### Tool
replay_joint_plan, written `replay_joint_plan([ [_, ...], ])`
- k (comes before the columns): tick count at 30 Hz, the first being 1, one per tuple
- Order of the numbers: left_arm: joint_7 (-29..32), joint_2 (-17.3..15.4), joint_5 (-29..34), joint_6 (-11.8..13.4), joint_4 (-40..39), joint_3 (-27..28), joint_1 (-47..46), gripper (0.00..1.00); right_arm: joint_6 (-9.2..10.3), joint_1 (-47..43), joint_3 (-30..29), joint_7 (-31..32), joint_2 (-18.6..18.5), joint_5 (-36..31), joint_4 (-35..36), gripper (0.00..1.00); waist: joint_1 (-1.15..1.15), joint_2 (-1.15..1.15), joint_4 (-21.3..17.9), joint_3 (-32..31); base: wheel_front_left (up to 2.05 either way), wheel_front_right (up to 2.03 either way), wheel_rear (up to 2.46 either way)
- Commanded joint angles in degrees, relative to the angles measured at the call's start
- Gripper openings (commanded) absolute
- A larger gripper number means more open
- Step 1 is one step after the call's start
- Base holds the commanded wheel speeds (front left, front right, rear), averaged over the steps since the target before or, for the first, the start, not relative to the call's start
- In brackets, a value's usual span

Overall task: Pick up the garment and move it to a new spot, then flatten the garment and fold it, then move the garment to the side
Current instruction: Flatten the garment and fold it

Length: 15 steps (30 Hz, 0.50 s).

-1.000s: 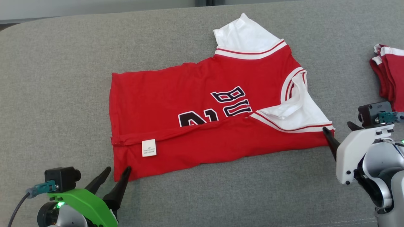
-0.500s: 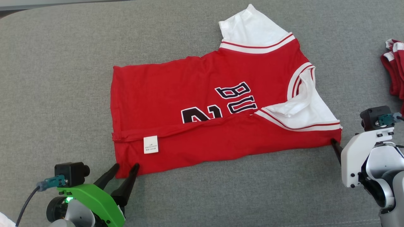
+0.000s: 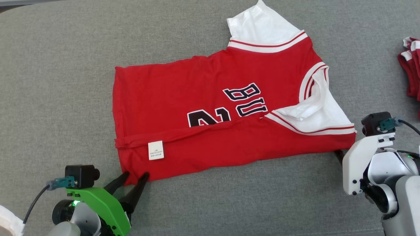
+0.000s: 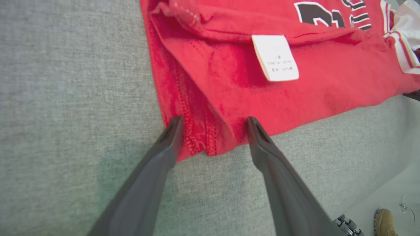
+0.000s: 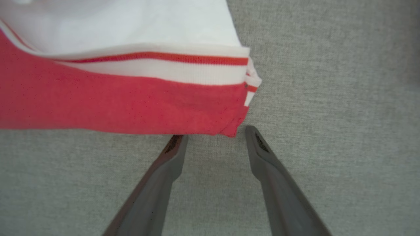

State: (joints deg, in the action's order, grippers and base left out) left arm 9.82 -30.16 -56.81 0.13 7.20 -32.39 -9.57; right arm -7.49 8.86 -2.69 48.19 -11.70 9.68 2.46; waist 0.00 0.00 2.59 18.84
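The garment (image 3: pixel 210 111) is a red jersey with white sleeves and dark lettering, lying on the grey surface with its near long side folded up over the body. My left gripper (image 3: pixel 136 177) stands open with its fingertips straddling the hem corner (image 4: pixel 210 144) at the near left. My right gripper (image 5: pixel 215 132) is open just short of the garment's near right corner (image 5: pixel 234 126), one fingertip at the fabric's edge. In the head view the right gripper's white housing (image 3: pixel 362 164) hides most of its fingers.
A stack of red and white clothes (image 3: pixel 411 72) lies at the far right edge. The grey fabric surface (image 3: pixel 65 65) spreads wide all around the jersey. A white care label (image 3: pixel 156 150) sits on the folded strip. A shoe (image 4: pixel 387 223) shows on the floor below the surface's edge.
The head camera has shifted. My left gripper has moved down so its tips now straddle the hem corner. The right gripper has closed in on the right corner and its jaws have narrowed a little.
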Motion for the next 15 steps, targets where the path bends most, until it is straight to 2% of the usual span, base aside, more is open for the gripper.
replay_joint_plan([
  [1, 0.19, 0.49, 0.25, -0.44, 1.48, -0.67, -0.62, 0.0, 0.02, 0.57, 0.08, -0.26, 0.37, 0.51, -0.74, 0.0, 0.0, 0.0, -0.01, -0.22, 0.0, 0.0, 0.0],
  [4, 0.51, 0.47, 0.1, -1.83, 2.81, -1.2, -1.11, 0.0, 0.03, 1.46, -0.57, -0.97, 1.19, 1.9, -1.85, 0.0, 0.0, 0.0, -0.21, -1.18, 0.0, 0.0, 0.0],
  [7, 0.69, -1.11, -0.25, -2.75, 2.89, -0.71, -1.18, 0.0, 0.03, 1.97, -1.8, -1.17, 0.92, 3.12, -2.43, 0.0, 0.0, 0.0, -0.36, -2.69, 0.0, 0.0, 0.0],
  [13, 2.67, -6.12, -2.53, -4.11, -2.57, 0.51, 2.19, 0.0, 0.03, -0.87, -4.25, 1.31, -1.01, 7.91, 0.51, 0.0, 0.0, 0.0, -0.71, -6.35, 0.0, 0.0, 0.0],
  [15, 3.38, -8.15, -3.62, -3.76, -6.06, 1.09, 4.53, 0.0, 0.03, -2.9, -5.1, 2.77, -1.99, 9.75, 2.94, 0.0, 0.0, 0.0, -1.02, -7.41, 0.0, 0.0, 0.0],
])
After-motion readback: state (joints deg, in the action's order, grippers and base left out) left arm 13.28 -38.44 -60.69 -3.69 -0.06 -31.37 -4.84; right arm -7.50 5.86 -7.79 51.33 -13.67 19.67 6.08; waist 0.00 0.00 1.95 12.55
